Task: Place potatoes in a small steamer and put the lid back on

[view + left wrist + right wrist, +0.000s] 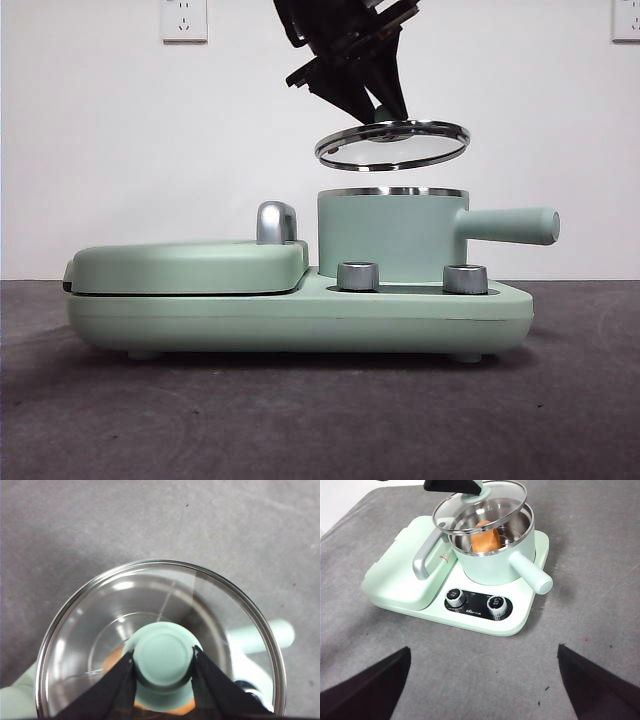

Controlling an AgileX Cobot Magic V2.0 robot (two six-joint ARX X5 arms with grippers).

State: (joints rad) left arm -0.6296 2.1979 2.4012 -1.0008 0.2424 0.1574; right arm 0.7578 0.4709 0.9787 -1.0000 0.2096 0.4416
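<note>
Lid-replacement step: the left gripper (pixel 164 661), fingers pinching the knob, is holding the glass lid (pixel 392 146) tilted above the small steamer (pixel 392 235) containing the potato (pixel 485 538); next, centring, levelling and lowering.

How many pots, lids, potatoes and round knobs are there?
Pots: 1, the small steamer
Lids: 1, the glass lid, held up by the left gripper
Potatoes: 1, the potato in the pot
Round dials: 2
Total: 5
</note>
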